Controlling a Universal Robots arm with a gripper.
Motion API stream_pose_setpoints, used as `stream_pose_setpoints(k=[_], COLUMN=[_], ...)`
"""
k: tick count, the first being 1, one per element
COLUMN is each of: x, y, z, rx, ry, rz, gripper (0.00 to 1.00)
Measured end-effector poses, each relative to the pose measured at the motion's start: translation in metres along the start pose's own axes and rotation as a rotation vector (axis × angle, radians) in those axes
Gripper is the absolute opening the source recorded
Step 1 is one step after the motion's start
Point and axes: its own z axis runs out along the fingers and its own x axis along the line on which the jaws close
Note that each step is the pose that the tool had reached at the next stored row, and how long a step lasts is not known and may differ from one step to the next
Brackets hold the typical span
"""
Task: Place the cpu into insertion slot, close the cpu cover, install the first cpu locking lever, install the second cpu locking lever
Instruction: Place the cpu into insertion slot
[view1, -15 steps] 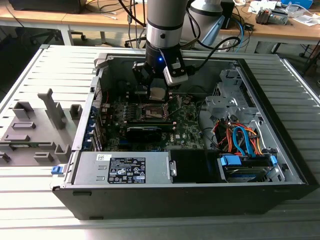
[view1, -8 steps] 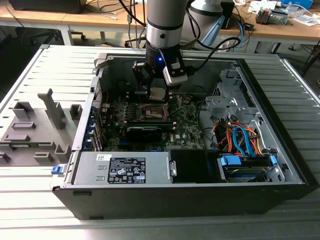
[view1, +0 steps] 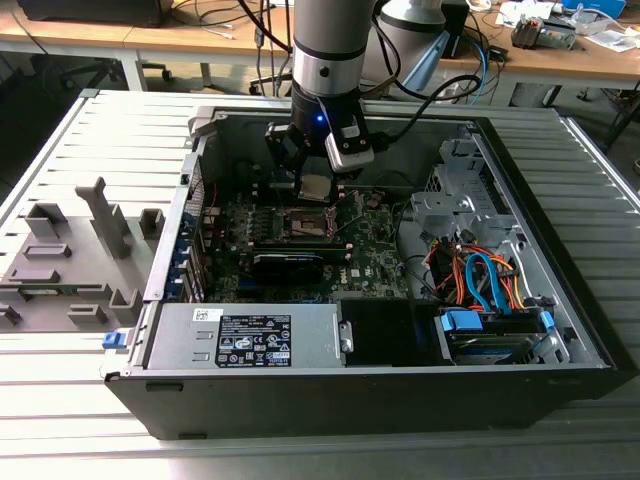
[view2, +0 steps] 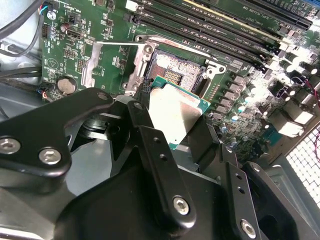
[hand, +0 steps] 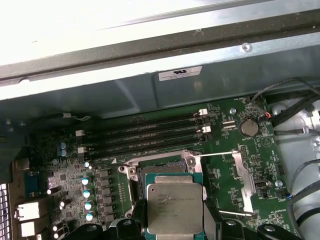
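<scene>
Placing | gripper (view2: 170, 127) clenched on cpu (view2: 176, 107) by opposite edges, sparing its underside | poised over insertion slot (view2: 175, 70) for alignment | cpu cover (view2: 88, 65) stands open, slot exposed

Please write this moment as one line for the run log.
gripper: shut on cpu | cpu: held over insertion slot, not seated | cpu cover: open
</scene>
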Motion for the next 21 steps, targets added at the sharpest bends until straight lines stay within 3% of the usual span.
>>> stream_pose_setpoints(k=[21], x=[0.0], y=[0.0], z=[0.0], rx=[-0.0007], ry=[-0.0035], rz=[0.04], gripper=[0.54])
